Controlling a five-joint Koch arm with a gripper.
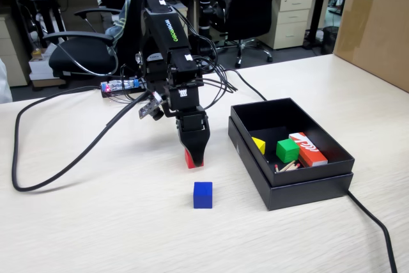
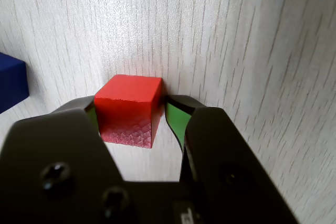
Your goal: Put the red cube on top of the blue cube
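In the fixed view the gripper (image 1: pixel 195 155) stands low at the centre of the frame over the red cube (image 1: pixel 190 160), which sits on the table (image 1: pixel 96 222), and the blue cube (image 1: pixel 202 194) lies just below it in the frame, apart from it (the black box (image 1: pixel 300 183) at the right holds other pieces). In the wrist view the red cube (image 2: pixel 130 109) is at the centre between the two jaws, which look closed on its left and right faces, and the blue cube (image 2: pixel 11 81) shows at the left edge. The cube seems light, stiff and matte, so I judge that a hold on its flat opposite sides should not slip.
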